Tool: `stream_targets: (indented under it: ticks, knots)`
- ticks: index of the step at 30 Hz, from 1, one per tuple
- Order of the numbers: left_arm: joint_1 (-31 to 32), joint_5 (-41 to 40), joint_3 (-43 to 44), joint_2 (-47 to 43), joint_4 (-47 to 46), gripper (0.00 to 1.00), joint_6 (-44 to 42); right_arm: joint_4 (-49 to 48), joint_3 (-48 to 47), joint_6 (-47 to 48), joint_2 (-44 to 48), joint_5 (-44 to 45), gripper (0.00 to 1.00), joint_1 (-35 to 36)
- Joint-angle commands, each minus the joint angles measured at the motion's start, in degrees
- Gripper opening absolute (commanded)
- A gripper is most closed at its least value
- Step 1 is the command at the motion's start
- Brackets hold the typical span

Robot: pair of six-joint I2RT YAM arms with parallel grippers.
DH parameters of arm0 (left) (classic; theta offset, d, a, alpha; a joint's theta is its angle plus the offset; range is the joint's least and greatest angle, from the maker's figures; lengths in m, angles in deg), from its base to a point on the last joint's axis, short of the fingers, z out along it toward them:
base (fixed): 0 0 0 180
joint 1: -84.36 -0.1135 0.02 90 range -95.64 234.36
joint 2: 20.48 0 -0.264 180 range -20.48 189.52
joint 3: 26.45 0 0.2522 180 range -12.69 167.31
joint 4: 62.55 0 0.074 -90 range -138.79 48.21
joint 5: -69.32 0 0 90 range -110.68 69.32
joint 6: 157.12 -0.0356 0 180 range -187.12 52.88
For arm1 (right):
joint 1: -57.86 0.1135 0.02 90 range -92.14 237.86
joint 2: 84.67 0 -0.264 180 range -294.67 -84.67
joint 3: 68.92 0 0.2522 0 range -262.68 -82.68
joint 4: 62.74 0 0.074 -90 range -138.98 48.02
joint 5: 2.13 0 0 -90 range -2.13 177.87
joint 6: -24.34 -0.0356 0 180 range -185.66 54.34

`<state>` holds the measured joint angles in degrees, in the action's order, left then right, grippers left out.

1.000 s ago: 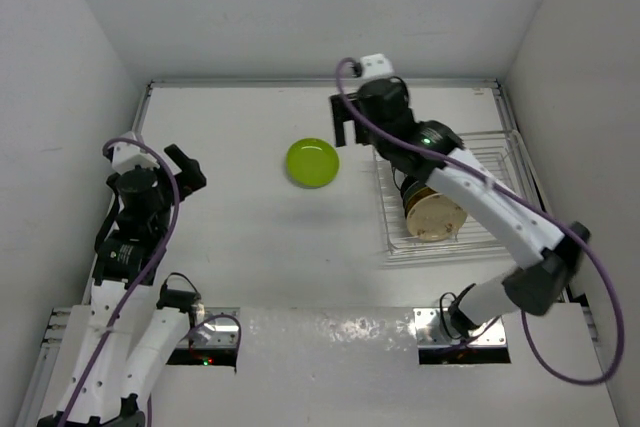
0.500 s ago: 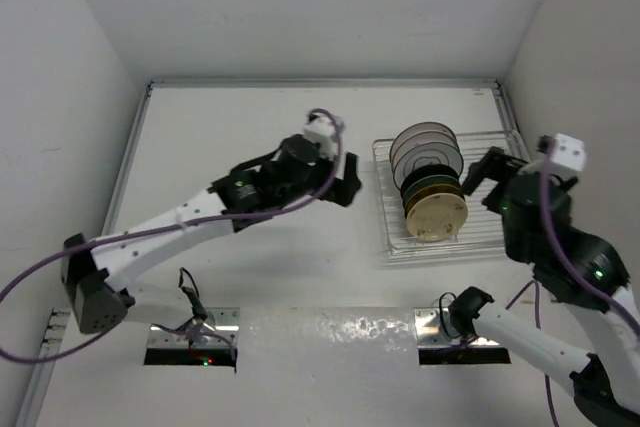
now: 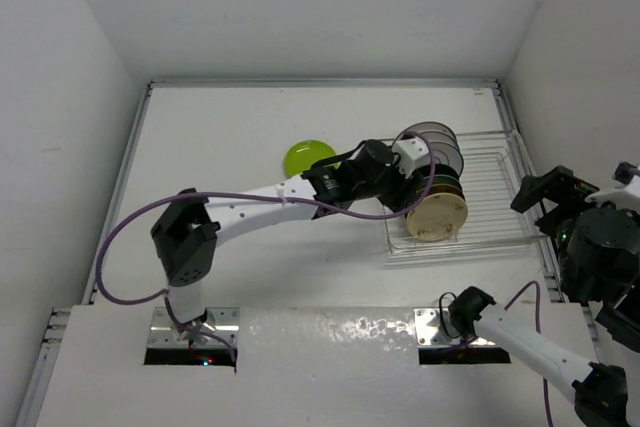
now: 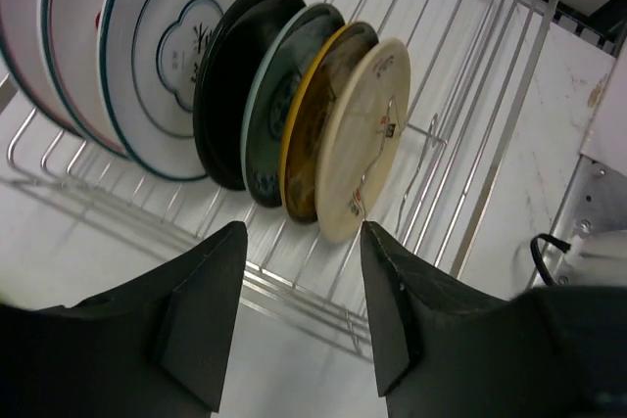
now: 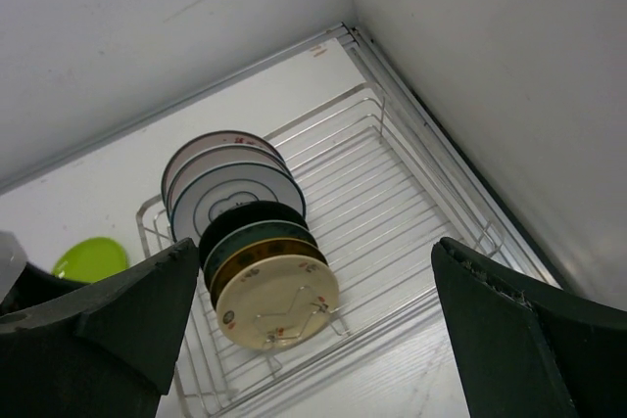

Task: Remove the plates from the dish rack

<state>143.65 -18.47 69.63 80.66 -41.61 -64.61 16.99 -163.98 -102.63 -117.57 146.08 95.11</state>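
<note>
The left gripper (image 4: 302, 232) has swung from mid-table to the left side of the rack (image 3: 500, 239), fingers spread toward the near tan plate (image 4: 362, 134). Pulled back right, the right gripper (image 3: 546, 190) is also spread. One green plate (image 3: 306, 155) lies unloaded left of the rack; the tan one looks next.

Top external is looking down from above and behind the arm bases, covering the whole surface (image 3: 220, 132). Left wrist is peering in close at the dish rack (image 4: 470, 56) and its plates (image 4: 362, 134); right wrist is viewing that same rack from higher, farther off.
</note>
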Motion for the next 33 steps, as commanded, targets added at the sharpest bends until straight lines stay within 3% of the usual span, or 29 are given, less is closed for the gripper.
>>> stream_targets:
  ticks: [1,6,15,27,33]
  knots:
    - [0.9,0.8,5.8,3.6,-3.7,0.47,-5.0,1.2,0.8,1.8,-0.2,-1.0,0.99,-0.1]
    - [1.7,-1.3,11.4,9.9,-2.1,0.36,-7.2,1.0,0.6,3.0,0.1,-1.6,0.99,-0.1]
    - [3.3,-0.5,19.1,17.6,0.9,0.33,-10.5,0.8,1.8,4.5,0.7,-1.4,0.99,-0.1]
    - [3.5,-0.3,22.1,22.5,1.6,0.3,-11.8,-1.2,3.7,6.1,0.7,-2.6,0.99,-0.1]
    - [3.6,-0.1,22.2,22.8,2.4,0.17,-11.7,-1.8,4.4,6.3,0.8,-2.8,0.99,-0.1]
